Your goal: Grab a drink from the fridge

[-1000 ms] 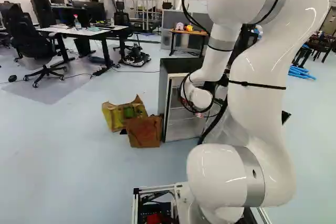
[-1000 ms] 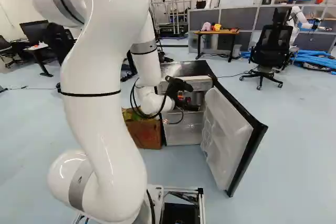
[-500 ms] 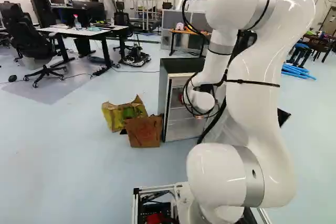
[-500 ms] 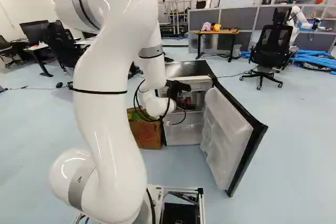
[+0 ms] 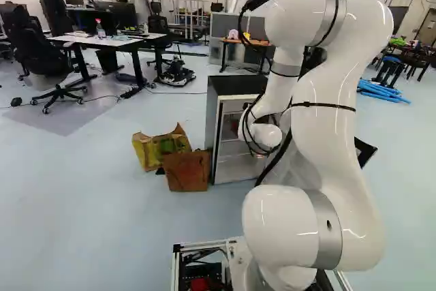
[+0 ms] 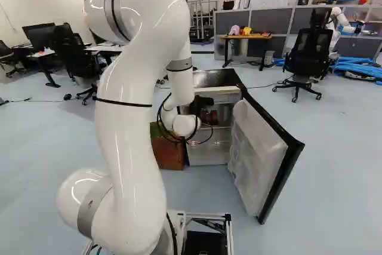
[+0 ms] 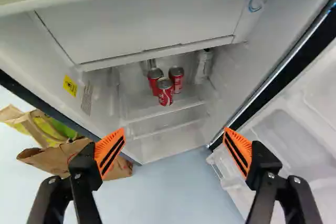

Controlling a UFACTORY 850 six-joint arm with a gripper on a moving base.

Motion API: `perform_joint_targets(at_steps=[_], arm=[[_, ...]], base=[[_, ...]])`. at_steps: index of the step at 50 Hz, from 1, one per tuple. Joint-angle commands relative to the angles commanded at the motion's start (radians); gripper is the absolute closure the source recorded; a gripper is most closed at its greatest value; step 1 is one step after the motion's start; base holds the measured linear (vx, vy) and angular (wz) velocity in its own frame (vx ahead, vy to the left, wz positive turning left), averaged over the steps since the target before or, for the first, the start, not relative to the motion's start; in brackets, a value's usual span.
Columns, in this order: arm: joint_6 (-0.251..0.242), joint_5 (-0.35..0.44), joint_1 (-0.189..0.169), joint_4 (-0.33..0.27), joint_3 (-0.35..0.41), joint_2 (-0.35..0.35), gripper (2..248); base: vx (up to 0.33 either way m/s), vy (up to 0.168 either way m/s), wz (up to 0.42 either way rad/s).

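The view ahead is dominated by a smooth, white, jointed arm (image 6: 131, 147), by whose far end the open front of a black-topped, pale-sided fridge (image 6: 218, 78) is partly covered. The fridge's black-edged door, lined in translucent white (image 6: 256, 147), is swung wide open, at the right of the fridge in the right base view. On the fridge's other side, a yellow and green paper bag (image 5: 160, 151) and a plain brown paper bag (image 5: 187, 172) are set on the floor. Inside, a flat white panel (image 7: 142, 24) is mounted above the shelf space. The black two-fingered hand (image 6: 202, 105) is pointed into the opening; in the wrist view its orange pads (image 7: 111, 151) are spread wide apart, released, and nothing is grasped. Ahead of the hand, three red metal cans with silvery tops (image 7: 165, 93) are stood upright, close together, on a translucent shelf (image 7: 152, 113), and a clear bottle (image 7: 202, 66) is placed beside them. A small yellow label (image 7: 70, 85) is stuck to the inner side wall nearest the bags.
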Motion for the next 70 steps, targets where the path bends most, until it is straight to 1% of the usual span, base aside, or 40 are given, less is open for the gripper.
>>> perform_joint_targets(at_steps=[10, 16, 22, 49, 70], arm=[[0.000, 0.000, -0.013, -0.104, -0.020, -0.037, 3], [0.000, 0.000, -0.020, -0.142, -0.032, -0.059, 3], [0.000, 0.000, -0.026, -0.145, -0.044, -0.082, 3], [0.000, 0.001, -0.026, -0.145, -0.095, -0.176, 3], [0.000, 0.020, -0.029, -0.150, -0.138, -0.251, 3]], base=[[0.000, 0.000, 0.000], [0.000, 0.000, 0.000], [0.000, 0.000, 0.000], [0.000, 0.000, 0.000], [0.000, 0.000, 0.000]])
